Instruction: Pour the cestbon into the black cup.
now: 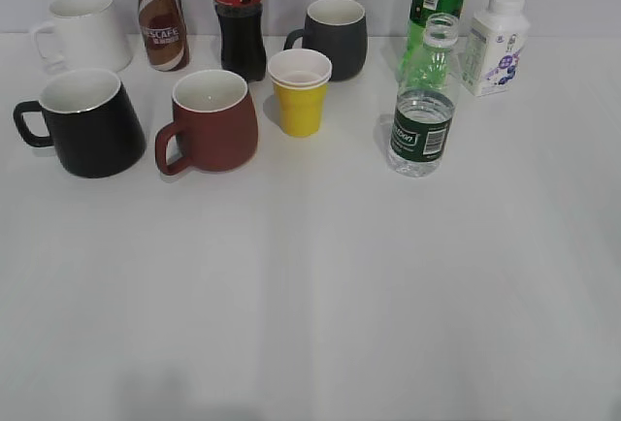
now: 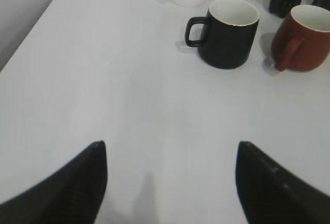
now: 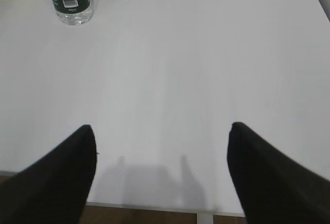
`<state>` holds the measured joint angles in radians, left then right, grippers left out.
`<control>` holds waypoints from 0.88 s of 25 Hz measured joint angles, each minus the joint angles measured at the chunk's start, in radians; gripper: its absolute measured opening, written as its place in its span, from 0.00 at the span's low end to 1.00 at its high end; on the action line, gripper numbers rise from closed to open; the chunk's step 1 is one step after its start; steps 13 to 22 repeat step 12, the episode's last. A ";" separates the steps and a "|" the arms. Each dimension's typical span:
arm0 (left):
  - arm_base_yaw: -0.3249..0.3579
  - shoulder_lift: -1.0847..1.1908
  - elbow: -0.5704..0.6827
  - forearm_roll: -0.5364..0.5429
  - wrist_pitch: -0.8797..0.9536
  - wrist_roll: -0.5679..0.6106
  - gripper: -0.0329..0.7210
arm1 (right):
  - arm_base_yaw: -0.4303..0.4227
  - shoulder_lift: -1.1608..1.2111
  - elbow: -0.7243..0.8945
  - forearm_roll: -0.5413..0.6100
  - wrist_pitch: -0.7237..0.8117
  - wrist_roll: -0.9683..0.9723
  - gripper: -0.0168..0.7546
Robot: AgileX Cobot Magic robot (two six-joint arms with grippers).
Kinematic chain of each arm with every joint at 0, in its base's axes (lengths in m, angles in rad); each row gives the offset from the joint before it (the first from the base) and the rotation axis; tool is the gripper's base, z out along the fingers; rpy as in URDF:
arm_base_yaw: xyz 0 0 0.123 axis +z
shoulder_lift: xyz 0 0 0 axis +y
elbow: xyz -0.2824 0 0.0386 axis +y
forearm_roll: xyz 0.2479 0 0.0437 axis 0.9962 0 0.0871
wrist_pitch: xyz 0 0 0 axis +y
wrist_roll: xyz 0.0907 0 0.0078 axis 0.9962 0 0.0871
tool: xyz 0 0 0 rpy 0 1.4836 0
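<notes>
Both hands, left hand (image 2: 167,182) and right hand (image 3: 162,177), hover wide apart and empty over the white worktop (image 1: 320,295). Uncapped cestbon (image 1: 422,115) stands upright right of centre; black cup (image 1: 85,122) sits far left, beside a brown-red mug (image 1: 212,120).

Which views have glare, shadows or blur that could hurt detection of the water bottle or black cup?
Exterior view: even, soft light; the clear cestbon has faint outlines against the white table; black cup crisp. Left wrist view: cup sharp, left gripper fingers dark and slightly soft. Right wrist view: bottle cropped at the top edge, right gripper casting faint shadows near the table's edge.
</notes>
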<state>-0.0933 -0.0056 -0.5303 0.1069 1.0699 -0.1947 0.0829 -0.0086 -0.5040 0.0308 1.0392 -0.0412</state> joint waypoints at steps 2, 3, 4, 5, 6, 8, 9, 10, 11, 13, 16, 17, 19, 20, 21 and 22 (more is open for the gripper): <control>0.000 0.000 0.000 0.000 0.000 0.000 0.82 | 0.000 0.000 0.000 0.000 0.000 0.000 0.79; 0.000 0.000 0.000 0.000 0.000 0.000 0.82 | 0.000 0.000 0.000 0.000 0.000 0.000 0.79; 0.000 0.000 0.000 0.000 0.000 0.000 0.82 | 0.000 0.000 0.000 0.000 0.000 0.000 0.79; 0.000 0.000 0.000 0.000 0.000 0.000 0.82 | 0.000 0.000 0.000 0.000 -0.001 0.000 0.79; 0.000 0.000 0.000 0.000 0.000 0.000 0.82 | 0.000 0.000 0.000 0.000 -0.001 0.000 0.79; 0.000 0.000 0.000 0.000 0.000 0.000 0.82 | 0.000 0.000 0.000 0.000 -0.001 0.000 0.79; 0.000 0.000 0.000 0.000 0.000 0.000 0.82 | 0.000 0.000 0.000 0.000 -0.001 0.000 0.79; 0.000 0.000 0.000 0.000 0.000 0.000 0.82 | 0.000 0.000 0.000 0.000 -0.001 0.000 0.79; 0.000 0.000 0.000 0.000 0.000 0.000 0.82 | 0.000 0.000 0.000 0.000 -0.001 0.000 0.79; 0.000 0.000 0.000 0.000 0.000 0.000 0.82 | 0.000 0.000 0.000 0.000 -0.001 0.000 0.79; 0.000 0.000 0.000 0.000 0.000 0.000 0.82 | 0.000 0.000 0.000 0.000 -0.001 0.000 0.79; 0.000 0.000 0.000 0.000 0.000 0.000 0.82 | 0.000 0.000 0.000 0.000 -0.001 0.000 0.79; 0.000 0.000 0.000 0.000 0.000 0.000 0.82 | 0.000 0.000 0.000 0.000 -0.001 0.000 0.79; 0.000 0.000 0.000 0.000 0.000 0.000 0.82 | 0.000 0.000 0.000 0.000 -0.001 0.000 0.79; 0.000 0.000 0.000 0.000 0.000 0.000 0.82 | 0.000 0.000 0.000 0.000 -0.001 0.000 0.79; 0.000 0.000 0.000 0.000 0.000 0.000 0.82 | 0.000 0.000 0.000 0.000 -0.001 0.000 0.79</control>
